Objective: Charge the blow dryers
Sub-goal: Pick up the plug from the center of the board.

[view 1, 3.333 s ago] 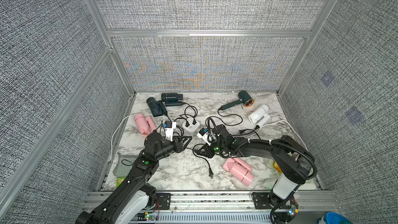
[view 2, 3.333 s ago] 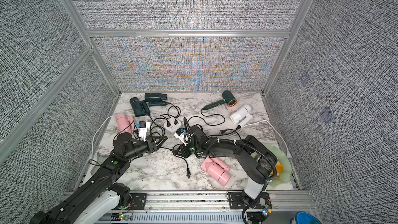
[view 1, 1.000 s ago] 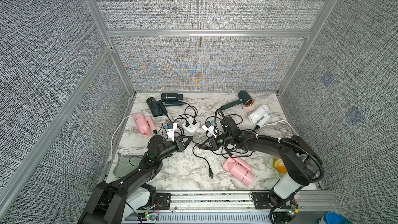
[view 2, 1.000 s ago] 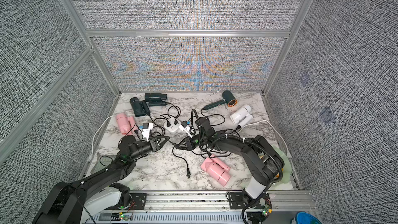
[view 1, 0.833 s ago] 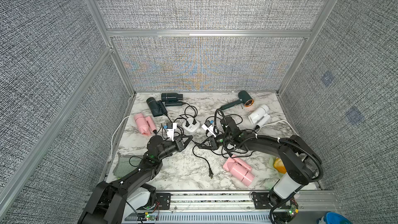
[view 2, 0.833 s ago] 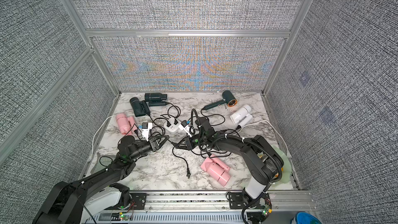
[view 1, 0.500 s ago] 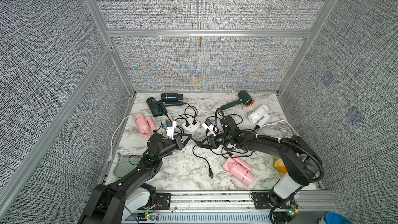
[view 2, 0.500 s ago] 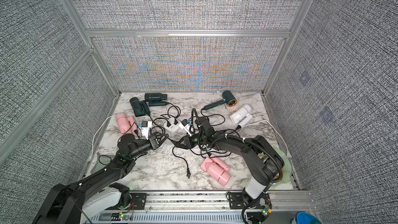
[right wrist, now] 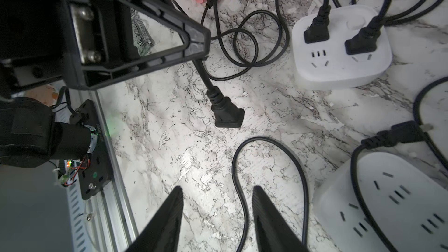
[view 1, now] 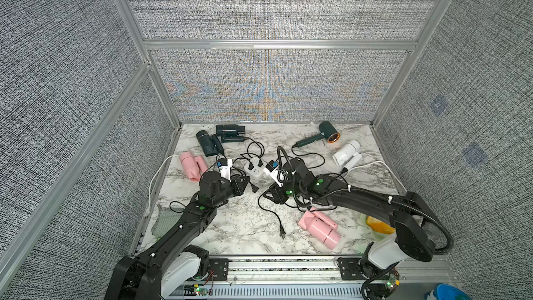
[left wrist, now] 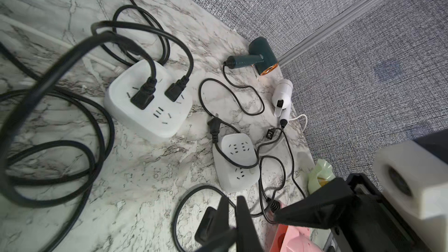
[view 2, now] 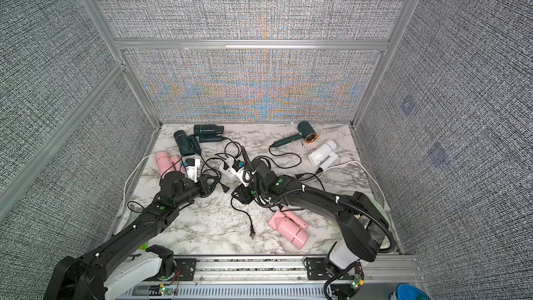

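Note:
Six blow dryers lie on the marble table: two dark ones (view 1: 230, 130) (view 1: 206, 142) at the back left, a copper-ringed one (view 1: 328, 132), a white one (view 1: 347, 152), a pink one (view 1: 191, 164) at the left and a pink one (view 1: 318, 226) at the front right. My left gripper (left wrist: 231, 198) (view 1: 245, 181) is shut on a black cord just behind its plug (right wrist: 226, 115) (view 1: 255, 188), which hangs over the table. My right gripper (right wrist: 217, 190) (view 1: 270, 194) stands open facing it, holding nothing; a loose cord runs on the table beneath its fingers.
A white socket block (view 1: 253, 168) with two plugs in it sits mid-table. A second block (left wrist: 236, 163) lies under my right arm. Another loose plug (view 1: 282, 233) lies near the front. There is a green cloth (view 1: 163, 222) at the front left and a pale green dish (view 1: 377, 226) at the front right.
My left jaws have shut on the cord by the plug. My right jaws have opened and let it go. Both arms have stayed close together.

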`<state>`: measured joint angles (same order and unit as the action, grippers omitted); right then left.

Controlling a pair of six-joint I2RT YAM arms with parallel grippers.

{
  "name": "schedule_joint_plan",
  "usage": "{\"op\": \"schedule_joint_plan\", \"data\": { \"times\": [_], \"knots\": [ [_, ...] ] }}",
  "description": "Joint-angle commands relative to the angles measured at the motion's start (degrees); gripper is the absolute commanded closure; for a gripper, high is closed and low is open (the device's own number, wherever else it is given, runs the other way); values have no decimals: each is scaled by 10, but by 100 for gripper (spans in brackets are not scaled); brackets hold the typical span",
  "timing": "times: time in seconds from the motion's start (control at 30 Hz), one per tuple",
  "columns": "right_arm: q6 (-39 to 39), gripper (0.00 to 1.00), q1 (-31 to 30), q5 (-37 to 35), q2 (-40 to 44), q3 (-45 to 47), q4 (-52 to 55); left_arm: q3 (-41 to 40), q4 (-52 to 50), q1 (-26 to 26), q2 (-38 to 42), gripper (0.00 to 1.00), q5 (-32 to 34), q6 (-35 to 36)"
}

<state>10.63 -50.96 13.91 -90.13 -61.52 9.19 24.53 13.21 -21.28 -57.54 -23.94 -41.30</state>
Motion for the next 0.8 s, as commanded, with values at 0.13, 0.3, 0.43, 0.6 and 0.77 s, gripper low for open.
{"op": "schedule_joint_plan", "data": {
  "times": [0.13,0.3,0.43,0.6,0.77],
  "knots": [
    [-6,54,-37,-113,-40,-55,34,16,-47,0,3,95,21,22],
    [10,57,-50,-117,-78,-105,65,7,-33,1,10,95,21,14],
    [23,60,-59,-122,-96,-126,72,-1,-19,0,8,94,16,5],
    [20,62,-63,-111,-111,-144,78,-3,-13,0,5,94,13,1],
    [21,62,-66,-107,-131,-158,80,-5,-8,0,5,94,10,-5]
  ]
}}
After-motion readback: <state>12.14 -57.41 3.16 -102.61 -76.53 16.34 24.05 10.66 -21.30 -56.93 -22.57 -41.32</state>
